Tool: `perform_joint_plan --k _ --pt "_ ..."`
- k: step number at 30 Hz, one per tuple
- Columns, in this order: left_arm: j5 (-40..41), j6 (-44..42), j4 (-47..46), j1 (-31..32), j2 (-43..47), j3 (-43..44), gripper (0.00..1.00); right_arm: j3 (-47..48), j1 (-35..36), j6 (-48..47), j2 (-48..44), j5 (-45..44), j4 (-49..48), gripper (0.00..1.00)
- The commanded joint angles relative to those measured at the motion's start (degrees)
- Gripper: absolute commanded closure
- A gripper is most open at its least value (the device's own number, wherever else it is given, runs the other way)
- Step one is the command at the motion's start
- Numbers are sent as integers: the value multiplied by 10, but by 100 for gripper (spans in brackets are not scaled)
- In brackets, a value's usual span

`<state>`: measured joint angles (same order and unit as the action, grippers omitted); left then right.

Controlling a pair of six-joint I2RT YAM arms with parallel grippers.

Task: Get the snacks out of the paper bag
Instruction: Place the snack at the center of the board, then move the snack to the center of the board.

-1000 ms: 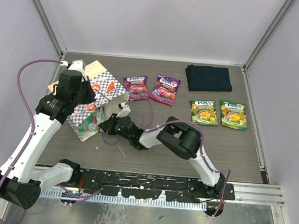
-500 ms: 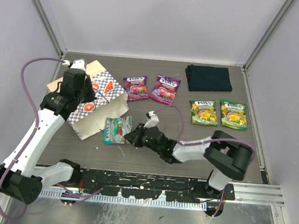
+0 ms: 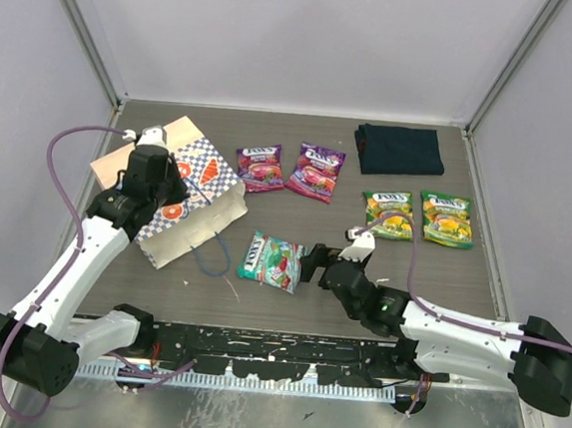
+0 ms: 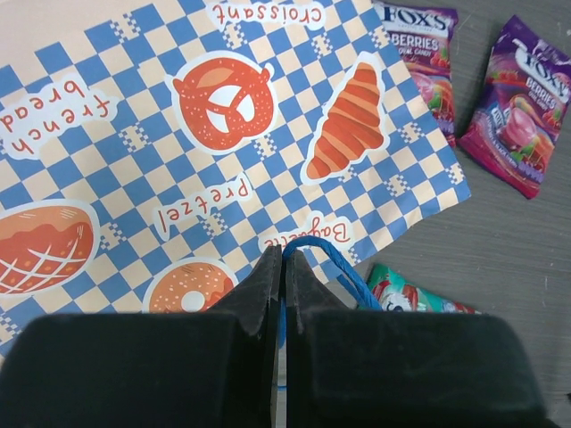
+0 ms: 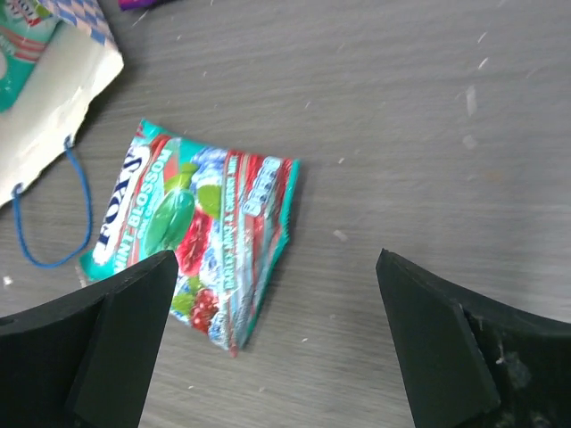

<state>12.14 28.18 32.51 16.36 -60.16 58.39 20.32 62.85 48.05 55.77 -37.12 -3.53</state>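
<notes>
The paper bag lies on its side at the left, mouth toward the near right. My left gripper is shut on the bag's blue cord handle, above the checkered side. A teal snack packet lies flat on the table just outside the bag's mouth. My right gripper hovers open at the packet's right end, the packet below and left of the jaws, nothing held. Another teal packet shows inside the bag's mouth. Two purple packets and two green packets lie on the table.
A folded dark navy cloth lies at the back right. The bag's second blue cord handle trails on the table in front of the bag's mouth. Grey walls close in the table on three sides.
My right gripper drew the teal packet out of the bag, carried it right, then opened and let it go on the table. The left arm still holds the handle.
</notes>
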Motion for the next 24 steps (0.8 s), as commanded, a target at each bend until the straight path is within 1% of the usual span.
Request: perform_joint_plan --k 1,2,4,8,11,14,17,21,24 --pt "-10 13 -55 -3 -2 -10 100 83 -1 -161 -32 -62 106 0" --pt "-16 13 -56 -4 -6 -11 100 101 -1 -216 -21 -40 103 0" --pt "-29 12 -58 -4 -13 -10 100 149 -1 -290 27 15 103 0" --pt "-53 7 -63 -4 -12 -14 100 251 -1 -380 177 118 148 0" --pt "-65 3 -76 -3 0 -27 100 293 -1 -433 277 164 141 0" --pt "-63 -6 -75 -4 4 -28 100 319 -9 -450 348 212 122 0" --pt "-63 -18 -67 -3 4 -23 100 331 -19 -450 398 262 115 0" --pt "-65 -25 -67 -3 8 -26 100 322 -22 -441 423 257 108 0" --pt "-73 -23 -76 -3 12 -28 100 296 -33 -409 420 252 92 0"
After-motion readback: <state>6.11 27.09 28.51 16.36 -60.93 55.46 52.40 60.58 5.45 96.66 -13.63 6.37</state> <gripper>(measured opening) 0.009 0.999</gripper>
